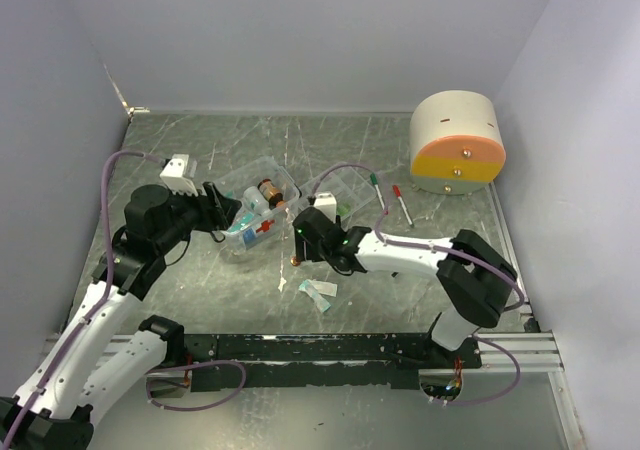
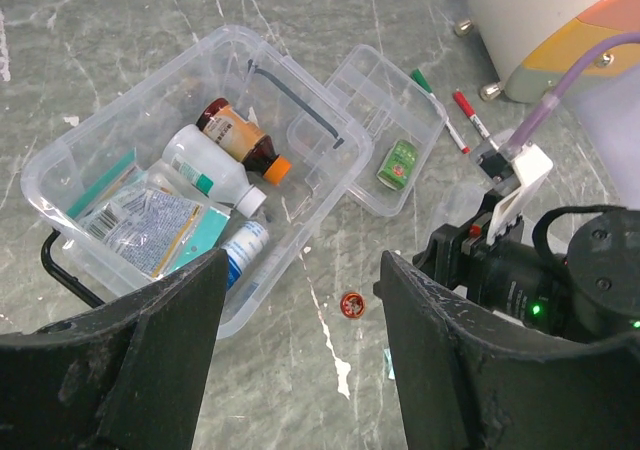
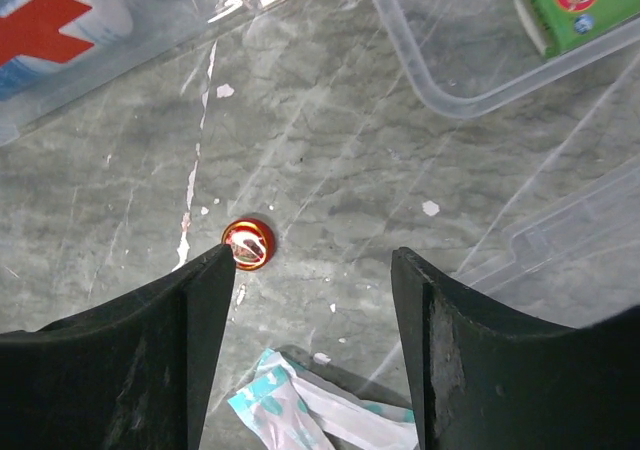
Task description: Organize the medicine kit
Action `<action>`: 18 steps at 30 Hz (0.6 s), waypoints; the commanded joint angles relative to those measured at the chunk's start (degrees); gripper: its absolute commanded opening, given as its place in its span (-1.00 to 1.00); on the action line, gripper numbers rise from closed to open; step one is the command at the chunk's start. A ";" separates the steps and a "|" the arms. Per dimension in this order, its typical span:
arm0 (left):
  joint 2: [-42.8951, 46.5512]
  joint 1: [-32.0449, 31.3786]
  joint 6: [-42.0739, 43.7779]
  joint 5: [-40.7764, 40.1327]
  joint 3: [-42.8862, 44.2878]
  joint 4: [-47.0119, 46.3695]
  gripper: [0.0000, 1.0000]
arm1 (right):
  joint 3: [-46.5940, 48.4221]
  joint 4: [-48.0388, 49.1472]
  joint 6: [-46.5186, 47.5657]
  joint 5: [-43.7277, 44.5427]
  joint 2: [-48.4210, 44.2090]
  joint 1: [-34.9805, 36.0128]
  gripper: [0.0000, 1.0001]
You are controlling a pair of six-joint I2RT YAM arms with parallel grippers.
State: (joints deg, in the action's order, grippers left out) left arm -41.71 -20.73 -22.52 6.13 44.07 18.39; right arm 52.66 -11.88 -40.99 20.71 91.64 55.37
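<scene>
Grey-green marbled bench (image 1: 200, 140) carries the clear medicine kit (image 2: 60, 165) centre-left, w/ bottles & packets inside. Its tray insert (image 2: 350, 80) lies just beside it, on the right. Left end effector (image 2: 300, 300) hovers over the kit's near edge, wide open, empty. Right end effector (image 3: 315, 270) is also open & empty, w/ a small round red item (image 3: 247, 245) beside one finger.

**Marble Tabletop Sitting Inside Pale Walls**

A grey-green, marble-patterned tabletop (image 1: 400, 300) streaked with white veins is lying between three plain pale walls. The back wall (image 1: 300, 30), left wall (image 1: 50, 120) and right wall (image 1: 585, 120) are boxing it in. Soft, even light is falling across it. A silver rail (image 1: 520, 348) is running along the near edge.
</scene>
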 commanded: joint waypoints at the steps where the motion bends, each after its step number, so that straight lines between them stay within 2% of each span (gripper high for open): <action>1: -0.01 -0.08 0.02 -2.17 -0.53 -1.05 0.47 | 2.03 1.79 -0.45 3.12 2.47 1.72 0.25; 18: -0.90 -0.08 0.02 -2.35 -0.61 -1.04 0.48 | 6.21 3.63 4.77 2.69 10.76 5.55 -0.10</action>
State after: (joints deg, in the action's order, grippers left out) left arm -42.50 -20.73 -22.52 4.95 44.05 18.37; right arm 56.36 -9.04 -37.34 21.93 101.10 60.51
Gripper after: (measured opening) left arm 0.738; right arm 0.483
